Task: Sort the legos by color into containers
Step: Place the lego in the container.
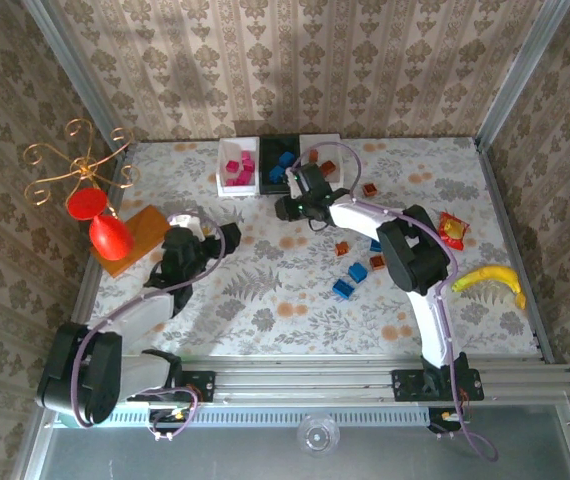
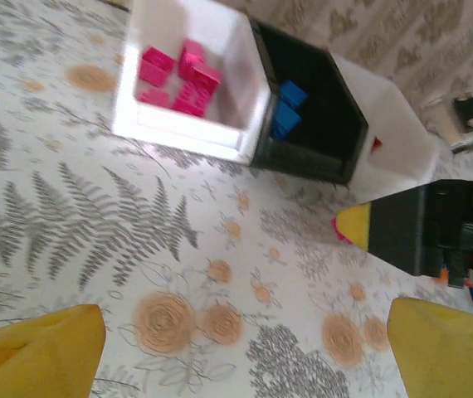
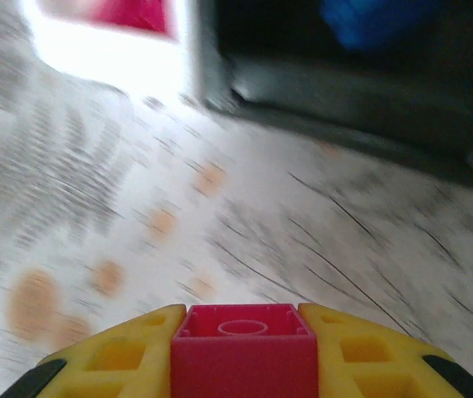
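My right gripper is shut on a magenta-pink lego, held low over the table just in front of the containers. From above, the right gripper sits near the black bin. The left white bin holds several pink legos, and the black bin holds blue ones. A second white bin stands to its right. My left gripper is open over bare patterned table, its yellow fingers wide apart. Loose blue legos and orange legos lie mid-table.
A red cup rests on a flat orange block at the left, beside a gold wire stand. A banana and a red-yellow snack packet lie at the right. One orange lego sits near the right white bin.
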Robot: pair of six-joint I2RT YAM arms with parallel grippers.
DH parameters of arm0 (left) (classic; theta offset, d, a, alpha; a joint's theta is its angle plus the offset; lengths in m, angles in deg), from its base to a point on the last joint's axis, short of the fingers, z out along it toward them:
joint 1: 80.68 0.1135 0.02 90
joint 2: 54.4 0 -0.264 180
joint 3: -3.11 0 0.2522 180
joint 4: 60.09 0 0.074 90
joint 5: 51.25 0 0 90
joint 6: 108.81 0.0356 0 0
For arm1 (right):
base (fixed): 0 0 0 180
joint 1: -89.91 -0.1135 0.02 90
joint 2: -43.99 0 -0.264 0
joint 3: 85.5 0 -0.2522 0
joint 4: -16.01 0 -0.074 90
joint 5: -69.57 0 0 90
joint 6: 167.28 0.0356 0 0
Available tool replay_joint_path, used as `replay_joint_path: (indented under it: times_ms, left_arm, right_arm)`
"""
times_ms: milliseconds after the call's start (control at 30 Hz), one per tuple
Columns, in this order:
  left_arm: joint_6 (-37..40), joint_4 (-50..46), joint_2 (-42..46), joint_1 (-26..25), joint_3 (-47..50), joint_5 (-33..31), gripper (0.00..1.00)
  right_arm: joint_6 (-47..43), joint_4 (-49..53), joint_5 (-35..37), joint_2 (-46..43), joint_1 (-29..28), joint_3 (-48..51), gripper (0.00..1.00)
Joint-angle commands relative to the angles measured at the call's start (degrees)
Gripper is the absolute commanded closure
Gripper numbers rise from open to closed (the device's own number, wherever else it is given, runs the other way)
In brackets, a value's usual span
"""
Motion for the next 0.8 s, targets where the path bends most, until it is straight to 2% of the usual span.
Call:
replay_joint_path:
  times_ms: [0,167,433,500,667,767]
  left_arm:
    - [-2.52,0.47,3.09,0.97,0.35,-0.54,0.11]
    - [-2.79,-1.08,6.12,0.97,0.26,0.81,0.11]
    - [-3.39,-4.37,10.68,0.88,1.21,2.75,0.11]
    - [-3.41,-5.75,12.07,0.79,1.4,3.23,0.11]
    - [-2.89,-8.77,14.6,0.63,2.02,3.33,0.11]
    - [-2.85,-8.56,14.63,0.4,2.21,4.06,0.11]
  right_arm:
    - [6.08,-10.75,-2.35,2.17,-0.96,-6.48,0.69]
    - [7.91,-9.89,2.58,10.97,-1.23,-20.63,0.69]
    - [6.79,7.3,9.21,31.22,-1.15,-57.29,0.66]
    - [6.54,8.7,9.05,35.01,-1.14,-64.04,0.61]
    - [5.47,7.48,5.17,33.67,-0.81,-65.22,0.42]
    - [4.22,8.79,1.22,29.2,-0.45,-62.91,0.37]
